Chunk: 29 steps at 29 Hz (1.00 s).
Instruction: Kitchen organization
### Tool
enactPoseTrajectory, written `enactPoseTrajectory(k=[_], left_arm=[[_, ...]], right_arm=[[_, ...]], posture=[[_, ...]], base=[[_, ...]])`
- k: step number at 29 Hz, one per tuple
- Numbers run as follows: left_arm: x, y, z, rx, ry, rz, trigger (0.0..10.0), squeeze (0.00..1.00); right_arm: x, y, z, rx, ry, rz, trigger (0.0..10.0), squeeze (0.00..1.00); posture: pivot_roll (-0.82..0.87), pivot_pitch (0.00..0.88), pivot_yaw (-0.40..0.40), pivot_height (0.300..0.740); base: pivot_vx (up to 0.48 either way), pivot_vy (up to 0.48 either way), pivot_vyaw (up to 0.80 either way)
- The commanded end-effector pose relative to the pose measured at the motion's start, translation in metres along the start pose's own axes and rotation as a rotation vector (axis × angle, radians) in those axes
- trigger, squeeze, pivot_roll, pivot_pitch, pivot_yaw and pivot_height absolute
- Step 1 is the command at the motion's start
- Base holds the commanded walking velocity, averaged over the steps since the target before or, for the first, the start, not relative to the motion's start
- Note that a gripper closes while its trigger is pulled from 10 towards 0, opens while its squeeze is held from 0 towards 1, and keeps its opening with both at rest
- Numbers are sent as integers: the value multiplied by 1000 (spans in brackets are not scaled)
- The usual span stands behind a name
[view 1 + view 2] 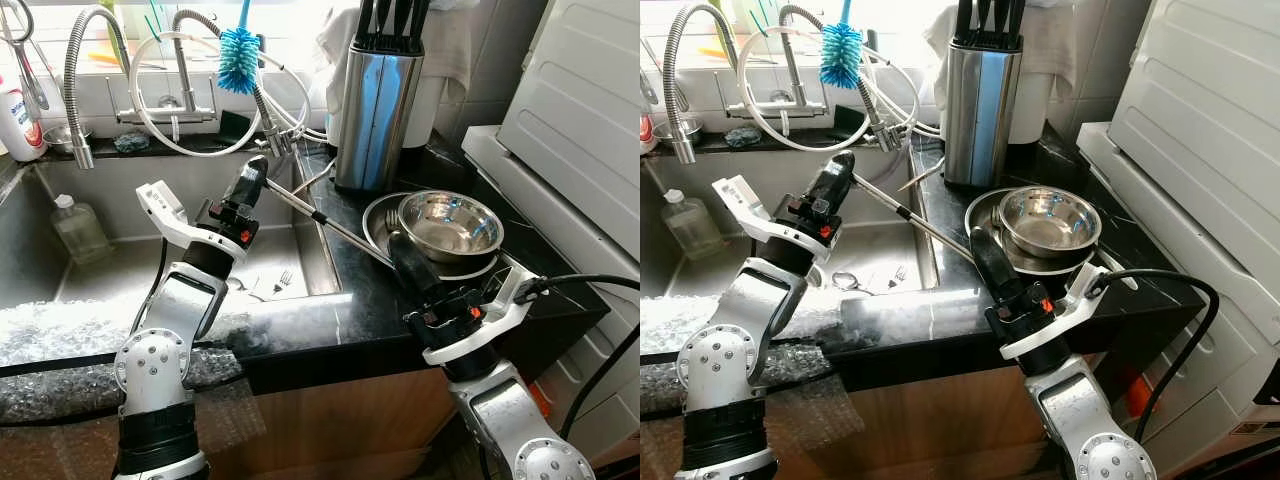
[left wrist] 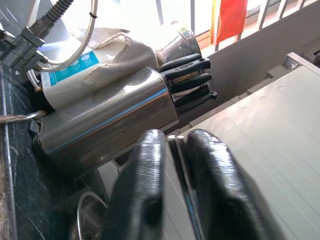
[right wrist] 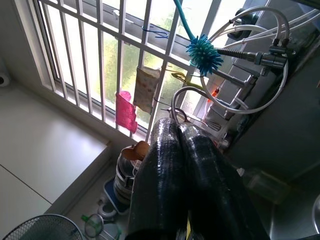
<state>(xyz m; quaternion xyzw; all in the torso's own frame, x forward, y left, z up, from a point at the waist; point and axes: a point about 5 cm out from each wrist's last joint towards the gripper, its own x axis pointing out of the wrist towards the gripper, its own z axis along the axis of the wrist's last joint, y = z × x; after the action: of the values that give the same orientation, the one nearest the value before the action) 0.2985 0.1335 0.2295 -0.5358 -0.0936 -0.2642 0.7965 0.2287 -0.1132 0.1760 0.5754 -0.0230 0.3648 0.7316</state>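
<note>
Over the sink: left claw (image 1: 252, 180) gripped a thin metal rod (image 1: 330, 222).
Right claw (image 1: 400, 252): pressed shut, holding the rod's other end, beside steel bowl (image 1: 450, 225) on worktop (image 1: 340, 300).
Progress: seemingly early; fork (image 1: 283, 282) remained in sink.

Black counter (image 1: 300, 325) mid-frame, knife block (image 1: 375, 100) upright at upper centre, plate (image 1: 378, 222) right of centre carrying steel bowl (image 1: 450, 224), sink (image 1: 110, 262) at left, fork (image 1: 283, 282) and bottle (image 1: 78, 228) inside
</note>
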Motion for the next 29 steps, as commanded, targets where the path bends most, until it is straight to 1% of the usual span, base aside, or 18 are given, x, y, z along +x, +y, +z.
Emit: enactPoseTrajectory(k=[1, 10, 12, 17, 21, 23, 24, 25, 29], left_arm=[[2, -3, -3, -10, 18, -19, 0, 0], [2, -3, -3, -26, 11, -17, 0, 0], [2, -3, -2, -25, 11, -17, 0, 0], [1, -2, -2, -24, 13, -16, 0, 0], [1, -2, -2, -22, 17, -17, 0, 0], [1, -2, -3, -18, 21, -14, 0, 0], [0, -1, -4, -15, 25, -15, 0, 0], [0, -1, -4, -15, 26, -15, 0, 0], [1, -2, -3, -16, 24, -17, 0, 0]], right_arm=[[0, 1, 4, -7, -26, 6, 10000, 0], [1, -2, 9, -33, -57, -17, 10000, 0], [2, -2, 9, -57, -58, -23, 10000, 0], [3, -4, 9, -78, -63, -38, 10000, 0], [3, -8, 12, -118, -85, -80, 10000, 0], [3, -9, 12, -116, -85, -87, 10000, 0], [3, -10, 11, -118, -79, -91, 10000, 39], [3, -10, 11, -119, -75, -93, 10000, 1000], [4, -12, 11, -130, -80, -102, 10000, 1000]], posture=[[-145, 0, -50, 740], [-145, 0, -52, 740], [-145, 0, -53, 740], [-146, 0, -52, 740], [-147, 0, -52, 740], [-145, 0, -52, 740], [-146, 0, -52, 740], [-146, 0, -52, 740], [-146, 0, -52, 740]], base=[[0, 0, 0], [0, 0, 0], [0, 0, 0], [0, 0, 0], [0, 0, 0], [0, 0, 0], [0, 0, 0], [0, 0, 0], [0, 0, 0]])
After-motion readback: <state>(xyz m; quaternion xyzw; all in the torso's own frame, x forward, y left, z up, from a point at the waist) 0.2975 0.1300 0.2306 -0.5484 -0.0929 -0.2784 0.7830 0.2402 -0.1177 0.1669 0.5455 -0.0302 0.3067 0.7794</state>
